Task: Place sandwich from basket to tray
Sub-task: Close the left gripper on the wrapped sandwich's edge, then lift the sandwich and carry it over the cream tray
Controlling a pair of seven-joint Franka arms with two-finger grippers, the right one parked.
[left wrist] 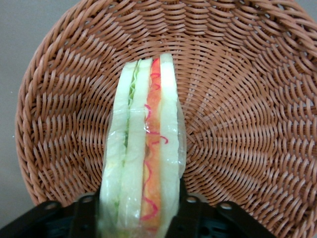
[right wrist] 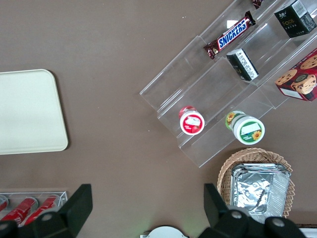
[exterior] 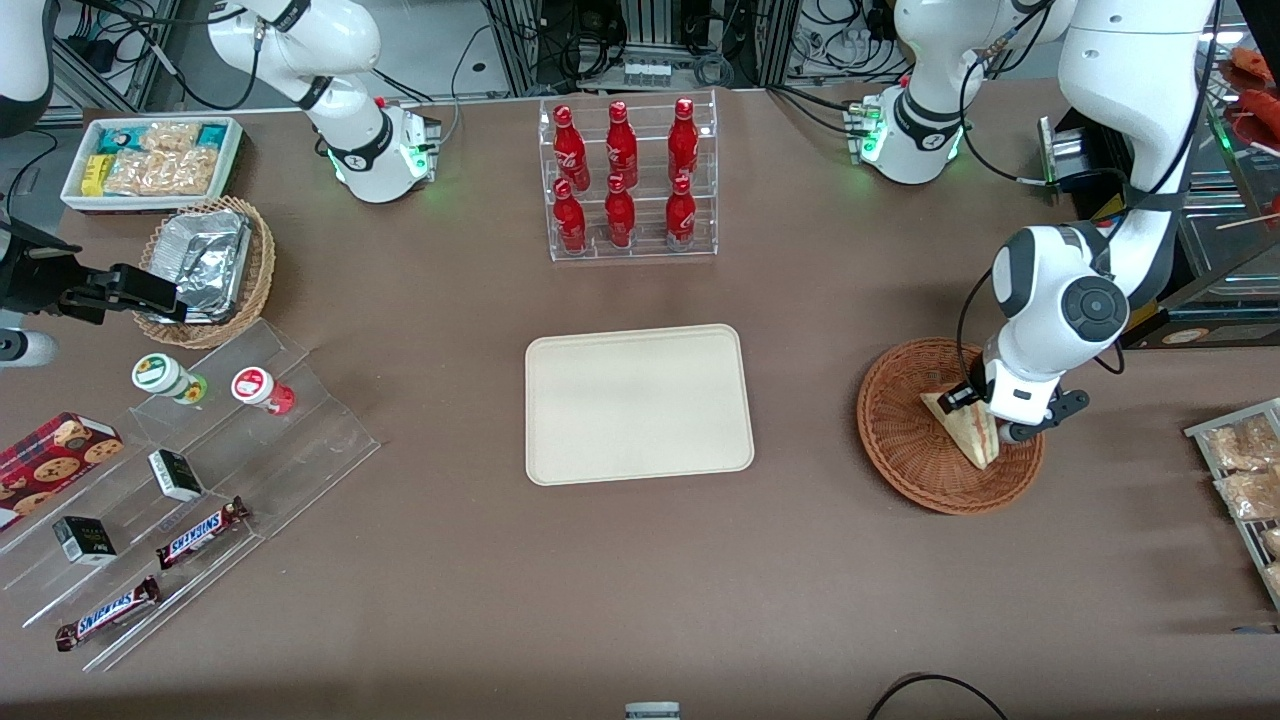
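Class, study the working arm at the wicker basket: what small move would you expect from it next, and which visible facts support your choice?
Probably a short straight lift. The gripper is down in the basket with its fingers on either side of the sandwich, apparently shut on it, yet the sandwich still sits in the basket. The tray lies bare toward the parked arm's end, so raising clear of the rim comes first.

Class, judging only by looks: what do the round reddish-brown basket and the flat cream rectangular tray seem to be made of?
The round reddish-brown basket looks like woven wicker or rattan: ribbed strands spiral around its wall. The flat cream rectangular tray looks like matte moulded plastic, smooth and seamless, though the material is uncertain. The gripper is in the basket, shut on the sandwich.
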